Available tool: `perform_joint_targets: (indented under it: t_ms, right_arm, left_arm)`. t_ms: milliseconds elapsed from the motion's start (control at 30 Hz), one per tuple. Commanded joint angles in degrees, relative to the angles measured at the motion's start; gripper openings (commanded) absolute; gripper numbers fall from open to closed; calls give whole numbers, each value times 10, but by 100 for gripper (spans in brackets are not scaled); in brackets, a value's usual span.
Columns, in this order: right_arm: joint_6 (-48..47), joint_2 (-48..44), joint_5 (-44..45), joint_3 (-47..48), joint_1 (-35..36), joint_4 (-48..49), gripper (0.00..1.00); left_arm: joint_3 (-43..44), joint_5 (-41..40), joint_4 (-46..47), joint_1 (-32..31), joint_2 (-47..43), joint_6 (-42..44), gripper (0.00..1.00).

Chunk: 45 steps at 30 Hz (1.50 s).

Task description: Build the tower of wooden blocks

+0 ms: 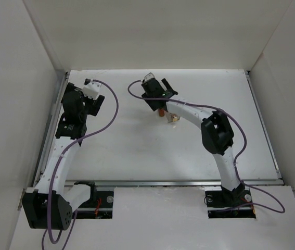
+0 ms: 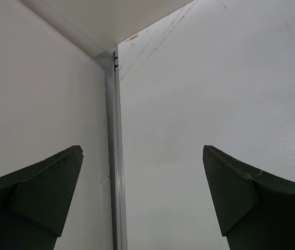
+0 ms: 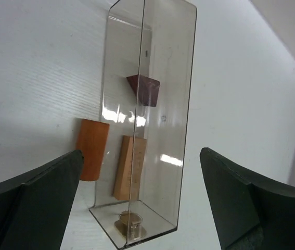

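Now we're over with the right arm [image 1: 189, 112]; it climbs from its base at the near edge, bends at the elbow and sweeps left toward the middle of the far half of the table [image 1: 137, 156], wrist tipped down. We see the right gripper [image 3: 141, 152] with jaws spread wide, one dark finger [image 3: 38, 192] on each side, gripping nothing. Between them stands the clear plastic box [image 3: 163, 78], a long see-through case on the white surface; the orange-brown round piece [image 3: 92, 149] lies just beside its left wall; the pale tan bar [image 3: 130, 167] and the dark red-brown pointed piece [image 3: 144, 89] show through the clear wall (inside or behind, we cannot tell). All three pieces lie apart from one another; nothing is stacked.

Over on the other side, the left arm [image 1: 66, 151] stretches along the table's left edge toward the far-left corner; the left gripper [image 2: 142, 148] is wide open too and empty, facing a metal rail [image 2: 113, 156] where wall meets table.
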State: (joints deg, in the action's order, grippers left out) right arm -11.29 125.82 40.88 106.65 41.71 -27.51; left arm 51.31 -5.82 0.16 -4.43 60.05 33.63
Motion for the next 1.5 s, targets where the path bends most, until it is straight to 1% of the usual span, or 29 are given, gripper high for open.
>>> perform_joint_targets:
  t_ms: [0,67,100,133,167,267,367,433,500,567,600,633,667,700,733,767,800,833,867,967,1067,1167,1200,1267,1300,1333,1400,1467]
  right_arm:
    - [77,-42,-132,43,-45,-68,100]
    - [107,-35,-170,70,-80,-109,100]
    - [120,-27,-191,75,-93,-119,100]
    - [140,-27,-230,75,-104,-125,100]
    - [145,-27,-247,75,-124,-125,100]
    - [145,-22,-294,70,-138,-125,100]
    - [140,-22,-343,45,-143,-112,100]
    - [140,-22,-348,40,-148,-97,100]
    - [140,-6,-342,48,-148,-105,100]
    - [140,12,-332,69,-148,-111,100]
    - [140,12,-332,69,-148,-111,100]
    - [140,20,-332,76,-148,-111,100]
    - [140,20,-332,81,-148,-116,100]
    - [140,20,-338,81,-148,-116,100]
    - [140,20,-345,81,-148,-116,100]
    - [146,20,-346,74,-148,-109,100]
    - [146,20,-352,74,-148,-109,100]
    - [146,20,-352,68,-148,-103,100]
    - [152,20,-352,68,-148,-103,100]
    - [152,20,-352,68,-148,-103,100]
    - [157,20,-346,57,-148,-98,100]
    - [162,20,-333,57,-148,-98,93]
    - [162,20,-325,57,-148,-98,89]
    - [167,25,-319,52,-148,-98,86]
    - [167,25,-319,51,-148,-98,85]
    - [167,25,-314,46,-148,-98,81]
    - [167,25,-301,46,-143,-98,79]
    - [167,25,-293,41,-143,-98,76]
  left_arm:
    - [-5,8,21,0,-20,-5,100]
    - [-5,8,21,0,-20,-5,100]
    - [-5,8,21,0,-20,-5,100]
    - [-5,8,21,0,-20,-5,100]
    - [-5,8,21,0,-20,-5,100]
    - [-5,8,21,0,-20,-5,100]
    - [-10,8,21,0,-26,-5,100]
    - [-10,13,21,0,-26,-5,100]
    - [-16,36,11,0,-26,0,100]
    - [-9,68,-23,0,-10,0,100]
    - [20,106,-46,0,20,-9,100]
    - [47,126,-109,0,44,-20,100]
    - [80,142,-151,0,75,-32,100]
    - [118,170,-193,0,147,-45,100]
    - [195,179,-235,0,184,-71,100]
    - [228,184,-306,0,218,-82,100]
    - [255,193,-334,0,249,-91,100]
    - [292,208,-354,-6,299,-101,100]
    - [308,209,-382,-6,321,-129,100]
    - [359,242,-414,-17,401,-163,100]
    - [365,290,-421,-22,435,-200,100]
    - [346,290,-380,-36,435,-234,100]
    - [339,282,-371,-46,435,-241,100]
    - [339,263,-349,-59,441,-255,100]
    - [339,232,-349,-66,455,-272,100]
    - [346,219,-343,-73,465,-281,100]
    - [354,182,-336,-73,493,-301,95]
    - [354,153,-328,-66,506,-323,92]
